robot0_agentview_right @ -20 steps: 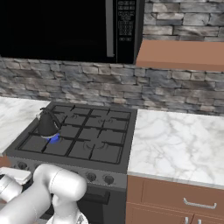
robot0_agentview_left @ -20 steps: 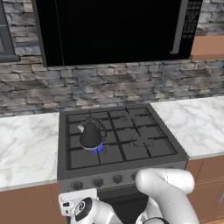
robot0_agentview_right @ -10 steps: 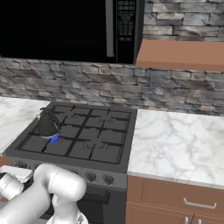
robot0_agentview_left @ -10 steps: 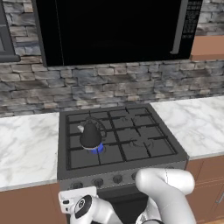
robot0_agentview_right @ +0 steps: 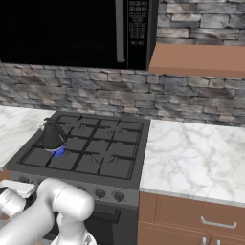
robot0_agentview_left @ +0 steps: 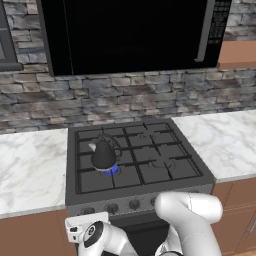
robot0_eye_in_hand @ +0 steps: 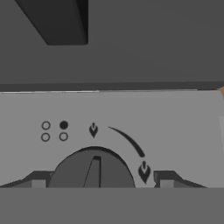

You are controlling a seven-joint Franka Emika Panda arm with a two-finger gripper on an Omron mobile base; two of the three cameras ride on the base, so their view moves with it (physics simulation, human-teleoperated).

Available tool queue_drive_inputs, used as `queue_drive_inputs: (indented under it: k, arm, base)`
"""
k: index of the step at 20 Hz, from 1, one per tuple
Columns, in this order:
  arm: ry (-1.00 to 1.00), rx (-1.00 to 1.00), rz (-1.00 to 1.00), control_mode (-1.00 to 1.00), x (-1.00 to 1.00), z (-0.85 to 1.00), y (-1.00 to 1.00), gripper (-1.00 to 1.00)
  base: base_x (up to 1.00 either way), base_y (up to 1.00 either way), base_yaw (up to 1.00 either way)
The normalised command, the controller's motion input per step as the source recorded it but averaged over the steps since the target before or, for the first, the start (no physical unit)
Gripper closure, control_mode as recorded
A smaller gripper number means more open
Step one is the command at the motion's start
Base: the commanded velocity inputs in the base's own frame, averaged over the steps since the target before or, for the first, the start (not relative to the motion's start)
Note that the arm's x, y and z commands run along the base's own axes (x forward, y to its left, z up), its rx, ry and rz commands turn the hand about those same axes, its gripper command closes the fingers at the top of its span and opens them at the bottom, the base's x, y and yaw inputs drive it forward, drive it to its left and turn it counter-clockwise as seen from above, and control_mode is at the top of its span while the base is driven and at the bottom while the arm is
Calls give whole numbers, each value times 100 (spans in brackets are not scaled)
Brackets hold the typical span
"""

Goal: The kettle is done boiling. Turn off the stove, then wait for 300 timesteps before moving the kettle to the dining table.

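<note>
On the stove (robot0_agentview_left: 135,160), the kettle (robot0_agentview_left: 103,154) is sitting over a blue flame (robot0_agentview_left: 112,170). You're framing the knob (robot0_eye_in_hand: 92,170) with the pincer (robot0_eye_in_hand: 99,183) spread open; keep it centred between the tips before squeezing and twisting.

We see a black microwave (robot0_agentview_left: 132,35) mounted high on the wall, its long handle upright near its right edge beside a strip of buttons. Behind and below it runs a backsplash (robot0_agentview_left: 125,100) of rough grey stone. 2 stretches of white, grey-veined marble counter (robot0_agentview_right: 191,158) lie level on brown cabinets (robot0_agentview_right: 191,217); 1 drawer carries a pale metal handle (robot0_agentview_right: 212,222). A flat brown panel (robot0_agentview_right: 196,60) sits to the microwave's right.
</note>
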Motion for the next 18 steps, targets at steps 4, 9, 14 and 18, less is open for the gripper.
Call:
queue_drive_inputs:
  k: [4, 9, 14, 18]
  arm:
    - [0, 0, 0, -100, 0, 0, 0, 100]
    - [0, 1, 0, -100, 0, -7, 0, 100]
    - [0, 6, 0, -100, -2, -25, 0, 100]
    - [0, 11, 0, -100, -1, -24, 0, 100]
  base:
    - [0, 0, 0]
    - [0, 0, 0]
    - [0, 0, 0]
    - [0, 0, 0]
